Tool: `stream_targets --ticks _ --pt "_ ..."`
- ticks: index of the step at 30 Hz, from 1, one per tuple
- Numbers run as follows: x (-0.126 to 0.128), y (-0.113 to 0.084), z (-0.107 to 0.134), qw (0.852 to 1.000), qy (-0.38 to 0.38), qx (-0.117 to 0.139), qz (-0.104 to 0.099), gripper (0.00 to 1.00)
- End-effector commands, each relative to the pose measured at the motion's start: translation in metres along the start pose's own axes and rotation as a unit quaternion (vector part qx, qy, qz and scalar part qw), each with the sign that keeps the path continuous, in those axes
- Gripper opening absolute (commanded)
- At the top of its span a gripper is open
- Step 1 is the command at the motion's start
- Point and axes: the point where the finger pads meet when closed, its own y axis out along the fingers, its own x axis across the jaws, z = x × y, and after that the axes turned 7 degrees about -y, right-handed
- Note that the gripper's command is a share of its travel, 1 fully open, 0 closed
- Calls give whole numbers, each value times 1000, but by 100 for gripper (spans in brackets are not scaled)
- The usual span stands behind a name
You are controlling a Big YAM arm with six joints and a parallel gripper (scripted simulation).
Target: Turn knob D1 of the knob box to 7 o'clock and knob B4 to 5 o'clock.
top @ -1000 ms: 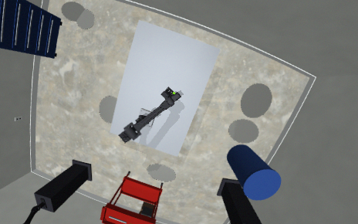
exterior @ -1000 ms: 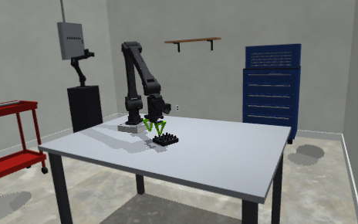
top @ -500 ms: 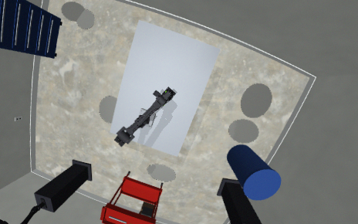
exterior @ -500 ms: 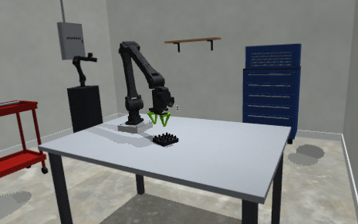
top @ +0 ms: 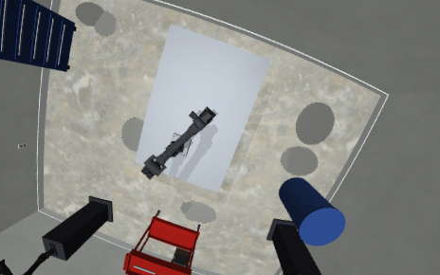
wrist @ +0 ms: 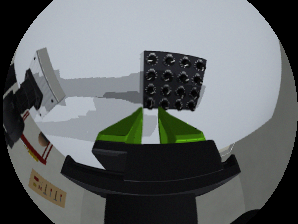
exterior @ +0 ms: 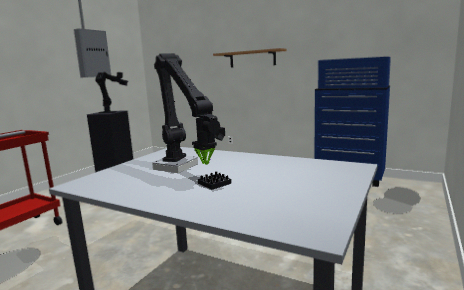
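The green fingers stood drawn close together with only a slim gap between their tips, pinching nothing. Below and just ahead of them the black knob box stood on the pale tabletop, apart from the tips, its rows of dark knobs too small to read. In the exterior view the fingers hung above the knob box. Behind them the arm's base plate rested on the tabletop.
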Motion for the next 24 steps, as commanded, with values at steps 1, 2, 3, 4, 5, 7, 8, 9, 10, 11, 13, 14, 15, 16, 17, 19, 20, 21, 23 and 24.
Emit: stream_targets --ticks 1,2,3,4,5,7,8,9,10,11,13,14,15,16,17,19,20,21,23,24 --pt "-18 -19 3 1000 5 8 29 20" --pt "-18 -19 3 1000 5 8 29 20" --pt "-18 -19 3 1000 5 8 29 20" --pt "-18 -19 3 1000 5 8 29 20" --pt "-18 -19 3 1000 5 8 29 20" --pt "-18 -19 3 1000 5 8 29 20" --pt "-18 -19 3 1000 5 8 29 20" --pt "-18 -19 3 1000 5 8 29 20" --pt "-18 -19 3 1000 5 8 29 20" --pt "-18 -19 3 1000 5 8 29 20" --pt "-18 -19 3 1000 5 8 29 20" --pt "-18 -19 3 1000 5 8 29 20" --pt "-18 -19 3 1000 5 8 29 20" --pt "-18 -19 3 1000 5 8 29 20" --pt "-18 -19 3 1000 5 8 29 20" --pt "-18 -19 3 1000 5 8 29 20" --pt "-18 -19 3 1000 5 8 29 20" --pt "-18 -19 3 1000 5 7 29 20" --pt "-18 -17 3 1000 5 7 28 20" --pt "-17 -16 2 1000 5 7 28 20"
